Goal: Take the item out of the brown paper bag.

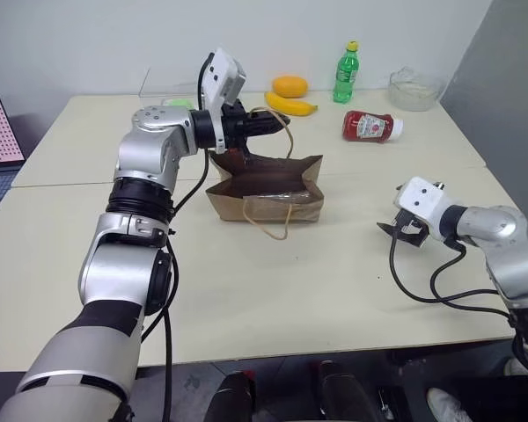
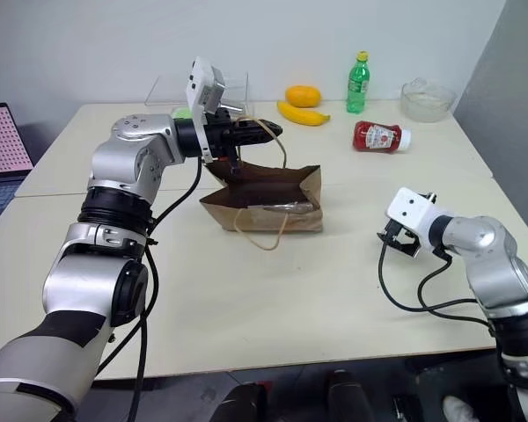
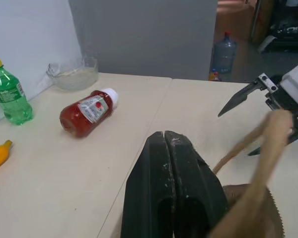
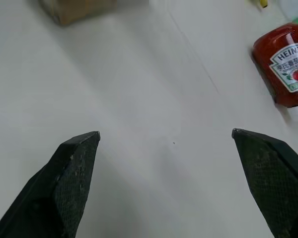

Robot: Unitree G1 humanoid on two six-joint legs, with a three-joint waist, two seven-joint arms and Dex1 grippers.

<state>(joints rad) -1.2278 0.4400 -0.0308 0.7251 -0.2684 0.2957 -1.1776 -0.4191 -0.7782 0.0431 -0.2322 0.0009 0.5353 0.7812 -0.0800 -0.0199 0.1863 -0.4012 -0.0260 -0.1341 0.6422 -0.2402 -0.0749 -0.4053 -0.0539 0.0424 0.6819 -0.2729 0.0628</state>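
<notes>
On the tabletop (image 1: 273,290), beyond the brown paper bag (image 1: 268,189), the red bottle (image 1: 370,126) with white label and cap lies on its side. The left hand (image 1: 277,122), shut, pinches the bag's handle (image 1: 286,132); the bag's visible interior is bare. The right hand (image 1: 400,230) hangs wide open, holding nothing.

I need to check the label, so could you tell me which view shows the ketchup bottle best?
The left wrist view: the ketchup bottle lies whole on the table, label and cap visible. The right wrist view crops it at the edge; both eye views show it small and far.
</notes>
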